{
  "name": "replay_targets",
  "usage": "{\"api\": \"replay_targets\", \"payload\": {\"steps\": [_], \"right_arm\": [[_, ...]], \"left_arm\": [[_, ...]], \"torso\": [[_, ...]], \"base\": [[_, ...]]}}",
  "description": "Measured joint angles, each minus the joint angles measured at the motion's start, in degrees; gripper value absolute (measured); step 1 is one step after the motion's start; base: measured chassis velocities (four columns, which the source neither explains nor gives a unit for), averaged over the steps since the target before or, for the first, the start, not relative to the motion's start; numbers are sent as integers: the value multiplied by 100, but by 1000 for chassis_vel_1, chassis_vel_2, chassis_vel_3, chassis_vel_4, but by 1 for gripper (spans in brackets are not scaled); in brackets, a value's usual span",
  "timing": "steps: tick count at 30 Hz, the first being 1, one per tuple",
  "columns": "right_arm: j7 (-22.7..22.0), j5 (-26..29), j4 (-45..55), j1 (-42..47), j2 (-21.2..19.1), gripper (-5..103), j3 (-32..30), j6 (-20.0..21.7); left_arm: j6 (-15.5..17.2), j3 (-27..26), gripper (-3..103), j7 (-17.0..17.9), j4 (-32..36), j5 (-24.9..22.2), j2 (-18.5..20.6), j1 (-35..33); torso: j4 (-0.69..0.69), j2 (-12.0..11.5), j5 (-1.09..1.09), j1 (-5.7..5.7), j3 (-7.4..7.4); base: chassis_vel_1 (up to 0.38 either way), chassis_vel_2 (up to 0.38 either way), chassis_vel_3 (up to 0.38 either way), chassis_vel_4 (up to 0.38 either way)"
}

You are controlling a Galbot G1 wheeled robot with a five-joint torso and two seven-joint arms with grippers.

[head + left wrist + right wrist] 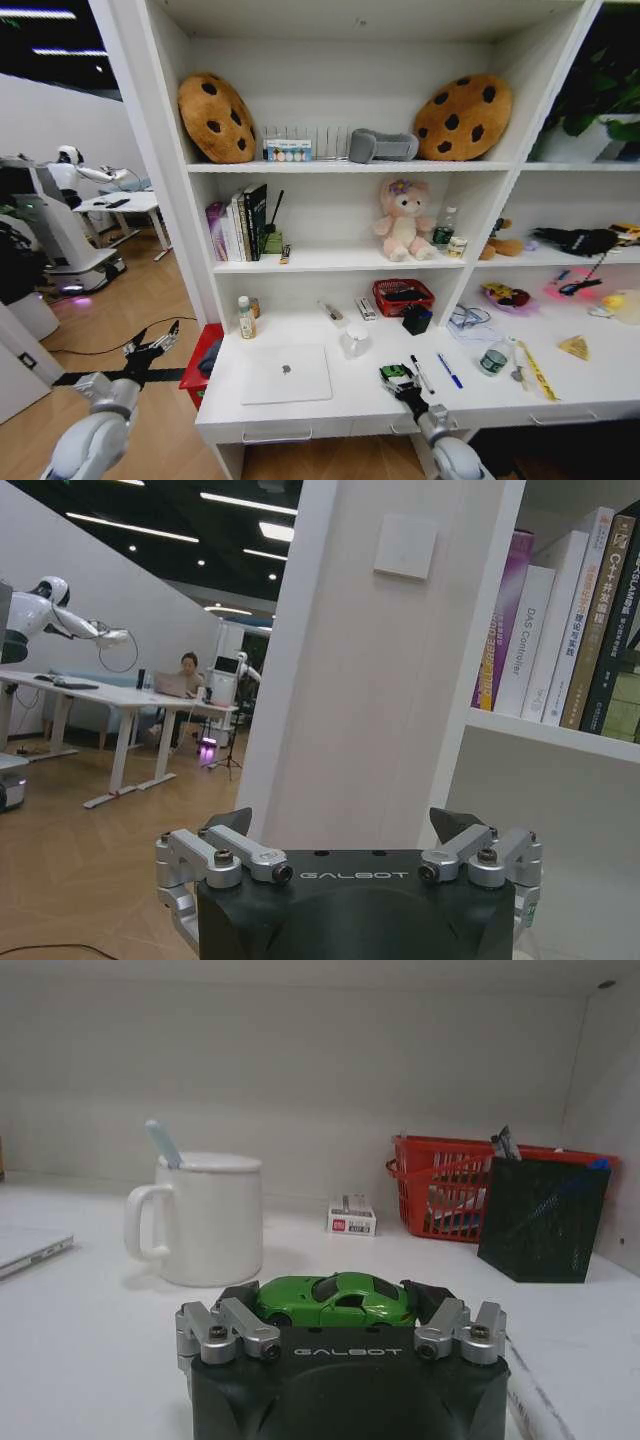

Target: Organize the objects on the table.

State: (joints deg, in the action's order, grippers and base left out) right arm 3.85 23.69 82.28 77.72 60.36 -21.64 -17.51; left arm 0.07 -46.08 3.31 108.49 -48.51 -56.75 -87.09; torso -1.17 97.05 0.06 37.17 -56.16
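A tiny green toy car (335, 1300) sits lengthwise between the fingers of my right gripper (333, 1298), which is shut on it. In the head view the right gripper (398, 378) is over the front middle of the white table (350, 408). To its left lies the closed silver laptop (285, 373). On the gripper's other side lie a black pen (422, 373) and a blue pen (449, 370), then a small green-labelled tin (492, 360). My left gripper (150, 350) hangs open and empty off the table's left end, facing the shelf's side panel (350, 660).
A white mug (205, 1220) with a spoon, a red basket (450, 1195) and a black mesh holder (540, 1220) stand at the desk's back. A bottle (246, 318) stands back left. Yellow tape measure (537, 370) and glasses (468, 318) lie to the right. Shelves rise above.
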Motion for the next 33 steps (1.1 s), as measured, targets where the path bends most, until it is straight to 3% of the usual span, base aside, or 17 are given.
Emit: {"api": "replay_targets", "payload": {"steps": [9,17,23,33], "right_arm": [[-20,138,1153,487,-236,81,-387,55],[-200,505,2544,768,-539,81,-710,393],[-424,918,3155,457,-835,81,-708,788],[-657,1520,3224,-476,-1172,81,-442,1140]], "left_arm": [[2,1,100,4,12,23,-44,8],[14,-1,100,16,65,34,-73,-7],[50,-5,100,48,115,34,-89,2],[60,-13,100,49,116,47,-94,-9]], "torso": [[0,0,-1,0,0],[-1,0,-1,0,1],[0,0,0,0,0],[0,0,-1,0,0]], "base": [[0,0,0,0],[0,0,0,0],[0,0,0,0],[0,0,0,0]]}}
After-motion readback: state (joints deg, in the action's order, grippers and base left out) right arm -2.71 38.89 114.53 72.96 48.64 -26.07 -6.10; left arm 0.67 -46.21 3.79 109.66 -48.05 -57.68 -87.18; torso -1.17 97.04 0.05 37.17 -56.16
